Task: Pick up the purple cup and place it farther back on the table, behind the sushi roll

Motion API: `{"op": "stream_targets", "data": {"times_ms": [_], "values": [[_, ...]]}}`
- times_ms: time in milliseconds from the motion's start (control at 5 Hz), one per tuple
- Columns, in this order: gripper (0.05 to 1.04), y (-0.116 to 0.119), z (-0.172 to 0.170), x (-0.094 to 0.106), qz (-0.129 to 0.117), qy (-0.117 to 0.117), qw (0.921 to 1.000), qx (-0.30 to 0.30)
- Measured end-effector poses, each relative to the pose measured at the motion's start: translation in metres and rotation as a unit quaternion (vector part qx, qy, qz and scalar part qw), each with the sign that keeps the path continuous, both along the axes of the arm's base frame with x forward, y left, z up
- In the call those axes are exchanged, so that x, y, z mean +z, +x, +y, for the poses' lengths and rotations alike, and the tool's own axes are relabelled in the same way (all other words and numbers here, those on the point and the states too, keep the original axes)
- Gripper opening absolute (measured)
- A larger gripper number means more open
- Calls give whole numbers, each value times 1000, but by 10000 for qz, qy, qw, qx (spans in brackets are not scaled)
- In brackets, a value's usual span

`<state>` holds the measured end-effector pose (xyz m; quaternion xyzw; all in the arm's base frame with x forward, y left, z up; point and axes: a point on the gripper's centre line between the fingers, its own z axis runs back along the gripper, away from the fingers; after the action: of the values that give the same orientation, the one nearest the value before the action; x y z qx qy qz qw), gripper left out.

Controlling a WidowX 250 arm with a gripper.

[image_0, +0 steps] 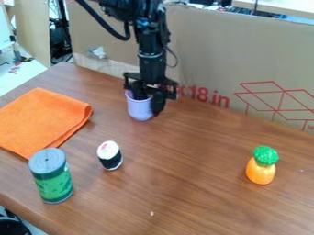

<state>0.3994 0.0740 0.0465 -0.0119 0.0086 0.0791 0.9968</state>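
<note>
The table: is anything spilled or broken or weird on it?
Nothing looks spilled or broken. One slightly odd bit: a tiny white speck near the front of the table, maybe a crumb. The purple cup at the gripper and the green can stand upright.

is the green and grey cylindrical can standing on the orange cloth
No, the green and grey cylindrical can stands on the bare brown wooden table.

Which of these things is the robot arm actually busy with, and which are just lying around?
Seemingly in use:
- black gripper, at the cup's rim
- light purple cup

Apparently just lying about:
- orange cloth
- green can with grey lid
- small black-and-white piece
- toy pineapple
</note>
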Motion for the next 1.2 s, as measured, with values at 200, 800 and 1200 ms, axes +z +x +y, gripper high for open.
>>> {"op": "stream_targets", "data": {"times_ms": [200,800,1200], "values": [[926,-5,-2,17,-246,-16,9997,36],[1002,-78,-7,83,-400,313,9983,274],[1003,-105,-16,71,-26,150,9997,-176]]}}
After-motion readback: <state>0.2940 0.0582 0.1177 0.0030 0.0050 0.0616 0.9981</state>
